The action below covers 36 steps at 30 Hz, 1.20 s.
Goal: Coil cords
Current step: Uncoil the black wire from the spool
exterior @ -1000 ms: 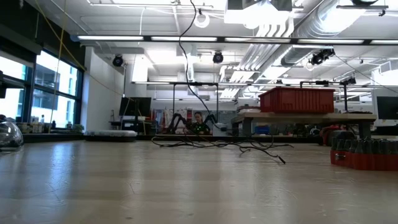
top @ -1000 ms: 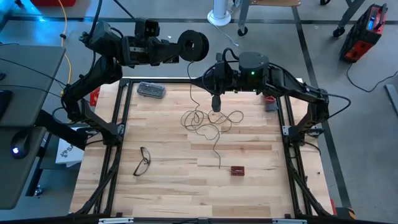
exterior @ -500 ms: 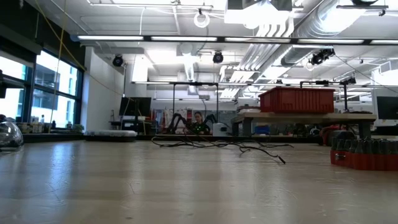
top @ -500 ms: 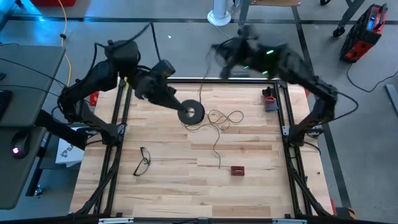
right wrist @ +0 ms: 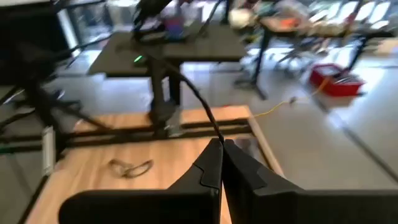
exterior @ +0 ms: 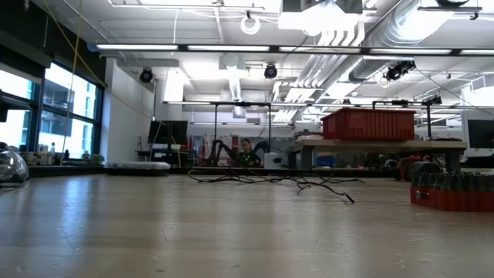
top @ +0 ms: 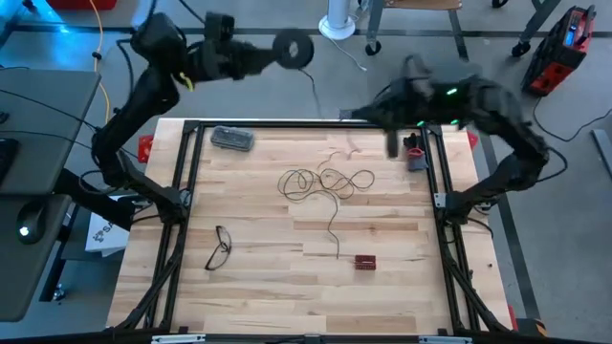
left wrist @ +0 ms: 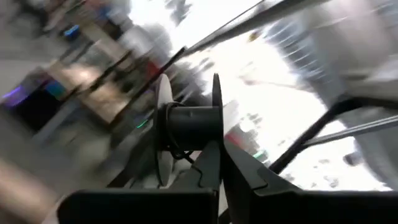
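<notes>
The thin dark wire lies in loose loops point(top: 325, 182) on the wooden table, and a tail point(top: 335, 234) runs toward the near edge. The loops also show in the low view point(exterior: 270, 179). My left gripper point(top: 258, 55) is raised beyond the table's far edge and shut on the small round black reel point(top: 294, 48). My right gripper point(top: 390, 143) hovers over the table's far right part, shut on a stretch of the wire point(right wrist: 186, 87). Neither gripper shows in the low view. My left gripper pinches one flange of the reel point(left wrist: 215, 118) at its rim between its two fingers. The reel's hub point(left wrist: 193, 124) carries a few turns of wire. The reel is lifted clear, high above the table. My right gripper pinches the wire point(right wrist: 216, 138) between its shut fingertips. The wire runs on from the fingertips, away from the gripper, lifted off the table. Whether that stretch is taut or slack does not show.
Black-framed eyeglasses point(top: 219, 247) lie at the near left. A small red block point(top: 364, 261) lies near the wire's tail. A grey object point(top: 232, 139) lies at the far left, and a red-and-grey object point(top: 414, 155) at the right frame rail. A black frame point(top: 287, 124) rims the table.
My left gripper swung the reel over the table by the loops, then back beyond the far edge. My right gripper rose from above the loops, went past the far edge, then came toward the table's right. The loops on the table have kept nearly the same shape.
</notes>
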Tool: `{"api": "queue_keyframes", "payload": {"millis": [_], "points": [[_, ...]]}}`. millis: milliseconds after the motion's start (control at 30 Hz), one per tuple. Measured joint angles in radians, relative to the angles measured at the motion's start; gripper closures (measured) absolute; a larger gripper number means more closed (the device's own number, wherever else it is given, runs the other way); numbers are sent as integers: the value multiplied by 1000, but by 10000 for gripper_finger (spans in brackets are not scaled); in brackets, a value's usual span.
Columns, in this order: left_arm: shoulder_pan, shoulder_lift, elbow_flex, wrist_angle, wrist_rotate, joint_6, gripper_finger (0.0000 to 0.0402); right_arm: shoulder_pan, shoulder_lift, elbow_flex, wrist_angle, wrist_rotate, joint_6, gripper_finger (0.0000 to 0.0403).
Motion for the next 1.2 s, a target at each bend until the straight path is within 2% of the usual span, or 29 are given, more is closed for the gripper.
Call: {"api": "queue_keyframes", "payload": {"millis": [100, 167, 367, 600, 700, 800, 933, 1067, 1200], "points": [[-12, 26, 0, 203, 45, -122, 401, 46, 54, -23, 65, -8, -7, 403], [-33, 32, 0, 265, 54, -190, 401, 65, 98, -31, 133, -14, -18, 403], [-133, 28, -1, 284, 129, -295, 401, 44, 235, -33, 268, -15, -59, 403], [-312, 18, -1, 265, 149, -303, 401, -73, 297, -32, 350, -13, -68, 403], [-382, 20, -1, 174, 138, -302, 401, -135, 298, -32, 388, -13, -64, 403], [-430, 20, -1, 56, 75, -260, 401, -195, 290, -15, 390, -5, -62, 403], [-461, 15, -1, -80, 48, -217, 401, -259, 278, 44, 322, 16, -44, 403], [-439, -36, -1, -358, -101, -111, 401, -305, 234, 118, 209, 23, -54, 403], [-325, -113, -1, -610, -277, 16, 401, -322, 179, 196, 60, 41, -98, 403]]}}
